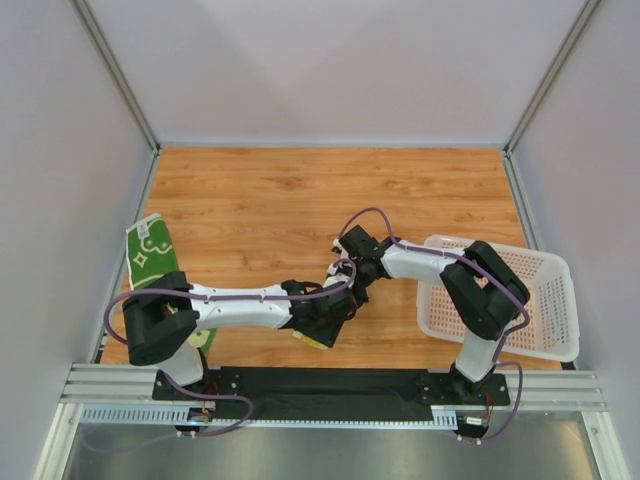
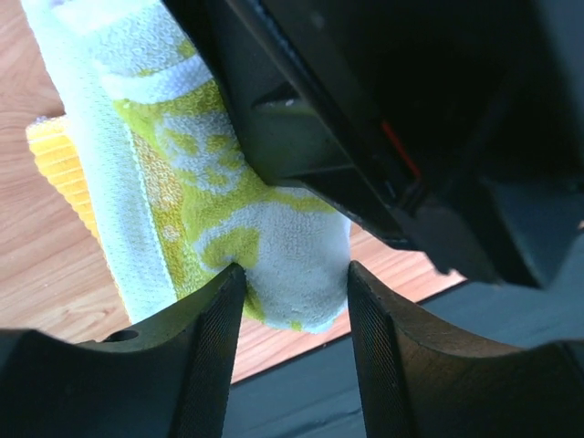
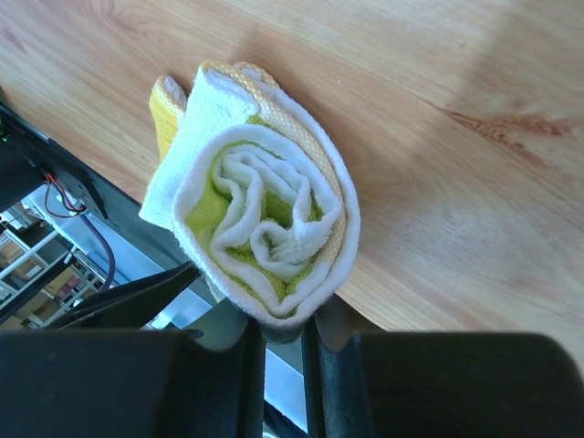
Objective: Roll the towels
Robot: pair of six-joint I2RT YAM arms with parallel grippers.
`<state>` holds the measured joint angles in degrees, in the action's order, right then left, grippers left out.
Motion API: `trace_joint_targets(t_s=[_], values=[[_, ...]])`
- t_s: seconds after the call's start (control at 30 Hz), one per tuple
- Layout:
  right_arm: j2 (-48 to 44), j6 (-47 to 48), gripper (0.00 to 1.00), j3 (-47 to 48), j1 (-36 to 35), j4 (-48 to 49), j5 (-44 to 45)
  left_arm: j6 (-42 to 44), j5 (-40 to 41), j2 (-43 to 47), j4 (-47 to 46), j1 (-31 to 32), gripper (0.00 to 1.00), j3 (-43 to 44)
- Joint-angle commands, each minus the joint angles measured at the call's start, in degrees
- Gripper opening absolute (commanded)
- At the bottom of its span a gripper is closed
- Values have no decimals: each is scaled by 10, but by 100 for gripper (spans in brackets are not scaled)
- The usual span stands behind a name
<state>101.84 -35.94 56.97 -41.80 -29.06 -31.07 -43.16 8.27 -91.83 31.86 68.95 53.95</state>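
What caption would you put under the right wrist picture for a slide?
Right gripper pinching the rolled yellow towel, its spiral end in full view.

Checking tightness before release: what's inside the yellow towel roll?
The open end of the yellow towel roll shows only its white and yellow-green layers spiralling inward; anything deeper is covered.

Bright even light, soft shadows, wrist foregrounds seemingly blurred

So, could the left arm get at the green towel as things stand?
Probably, but not straight away: the green towel lies flat at the base of the left arm, its far half uncovered, yet the left hand is busy around the rolled yellow towel.
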Motion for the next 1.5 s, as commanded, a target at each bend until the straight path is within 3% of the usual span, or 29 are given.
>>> trace_joint_targets(t_s=[0.0, 0.1, 0.2, 0.23, 0.3, 0.33, 0.43, 0.53, 0.9, 1.1, 1.47], values=[[-12, 13, 8, 15, -6, -21, 7, -4, 18, -46, 4, 0, 57, -15], [-13, 18, 10, 15, -5, -27, 7, -14, 22, -54, -6, 0, 54, -34], [-13, 26, 16, 17, -6, -30, 7, -23, 19, -59, -21, 0, 37, -54], [-15, 28, 22, 17, -6, -35, 7, -25, 19, -57, -26, 1, 28, -65], [-17, 32, 29, 17, -5, -39, 9, -26, 16, -55, -39, 0, 22, -75], [-18, 37, 39, 17, -5, -46, 12, -25, 13, -49, -43, 0, 17, -80], [-21, 46, 56, 22, 0, -64, 29, -11, -4, -34, -59, 0, 13, -82], [-23, 58, 63, 40, 10, -91, 51, 4, -24, -27, -69, 0, 11, -76], [-74, 73, 73, 89, 109, -141, 149, 9, -78, 10, -96, -5, 10, -39], [-112, 88, 78, 97, 146, -173, 192, -4, -164, 18, -166, -30, 9, -51], [-268, 59, 78, -39, 151, -69, 69, -154, -338, 113, -427, -163, 3, -235]])
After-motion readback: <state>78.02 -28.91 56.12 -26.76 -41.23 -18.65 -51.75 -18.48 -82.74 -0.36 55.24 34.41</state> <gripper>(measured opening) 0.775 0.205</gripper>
